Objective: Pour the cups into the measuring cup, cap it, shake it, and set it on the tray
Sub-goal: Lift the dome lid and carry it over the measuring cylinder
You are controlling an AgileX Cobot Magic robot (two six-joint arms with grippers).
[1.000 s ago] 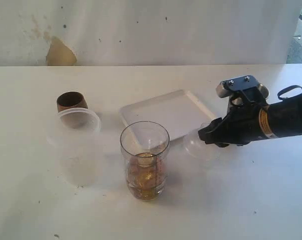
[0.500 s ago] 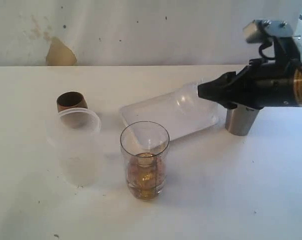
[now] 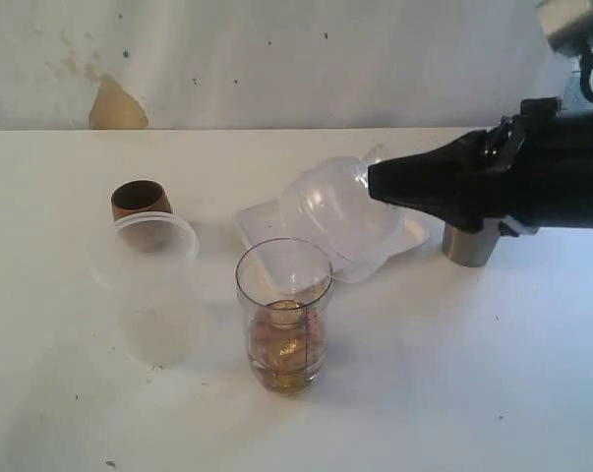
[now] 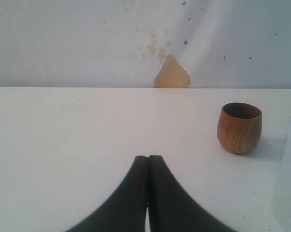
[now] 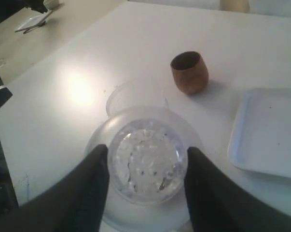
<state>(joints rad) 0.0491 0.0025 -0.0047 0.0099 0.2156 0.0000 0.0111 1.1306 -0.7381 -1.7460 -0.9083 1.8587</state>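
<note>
At seven o'clock from the right gripper point(image 3: 375, 184), clamped on a lid point(image 3: 330, 211), stands one measuring cup point(image 3: 284, 295); also one wooden cup point(image 3: 139, 200), one tumbler point(image 3: 470, 246), one tray point(image 5: 266, 130); left gripper point(image 4: 147, 159) closed.

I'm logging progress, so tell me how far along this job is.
Pouring looks done: the measuring cup holds amber liquid, and the wooden cup and steel tumbler stand set down on the table. In hand: the right gripper holds the clear cap in the air near the open measuring cup. Left: capping, shaking, and setting it on the tray.
</note>
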